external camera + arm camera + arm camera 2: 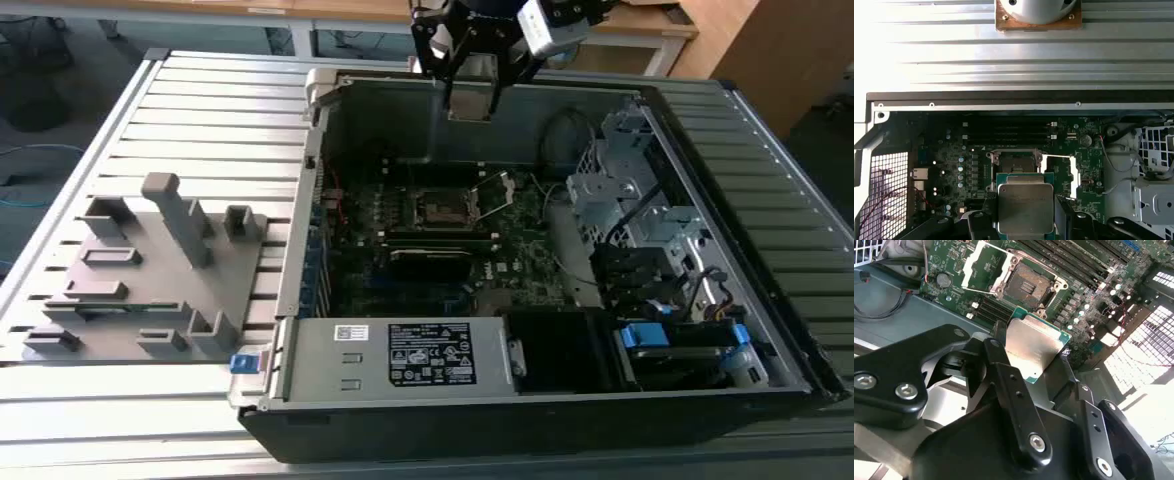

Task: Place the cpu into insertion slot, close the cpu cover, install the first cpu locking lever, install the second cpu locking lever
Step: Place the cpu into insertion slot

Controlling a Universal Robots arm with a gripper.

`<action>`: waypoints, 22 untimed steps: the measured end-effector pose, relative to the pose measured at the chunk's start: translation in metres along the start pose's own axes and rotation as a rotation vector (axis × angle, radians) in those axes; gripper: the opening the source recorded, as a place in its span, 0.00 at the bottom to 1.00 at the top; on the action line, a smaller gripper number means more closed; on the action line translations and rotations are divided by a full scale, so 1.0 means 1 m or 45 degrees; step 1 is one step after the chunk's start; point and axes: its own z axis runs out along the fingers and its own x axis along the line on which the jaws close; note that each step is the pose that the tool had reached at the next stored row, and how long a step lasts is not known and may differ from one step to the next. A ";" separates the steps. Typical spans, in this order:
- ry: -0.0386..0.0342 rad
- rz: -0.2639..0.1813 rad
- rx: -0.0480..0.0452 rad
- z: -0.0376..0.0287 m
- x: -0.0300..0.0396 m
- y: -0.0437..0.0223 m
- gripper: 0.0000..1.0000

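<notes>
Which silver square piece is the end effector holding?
The solid dull silver-grey cpu, gripped in the end effector; the thin silver cut-out cpu cover lies open beside the dark square insertion slot.

The cpu [1036, 347] has a dull, brushed silver-grey metal top with a soft sheen, edged by green circuit board. The gripper [1033, 346] is matt black, its fingers [1015, 395] smooth and studded with bright steel screws. The insertion slot [1026, 285] is dark and matt inside a thin shiny metal rim. The cpu cover [972, 264] is bare bright metal, glaring white. The motherboard [400, 275] is dark green with a faint gloss. The computer case [400, 115] is grey sheet metal, and a paper label [430, 354] lies on the power supply [320, 355]. The table [200, 110] is ribbed satin aluminium. At the exterior view's left, a fixture plate [134, 290] looks like matt grey plastic.
</notes>
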 end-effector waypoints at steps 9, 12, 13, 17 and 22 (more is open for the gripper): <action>0.0000 0.000 0.000 0.0014 0.0000 -0.0001 0.54; 0.0001 0.000 0.000 0.0021 0.0000 -0.0002 0.54; 0.0000 0.000 0.000 0.0023 0.0000 -0.0002 0.54; 0.0000 0.000 0.000 0.0037 -0.0001 -0.0003 0.54; 0.0000 0.000 0.000 0.0053 -0.0001 -0.0005 0.54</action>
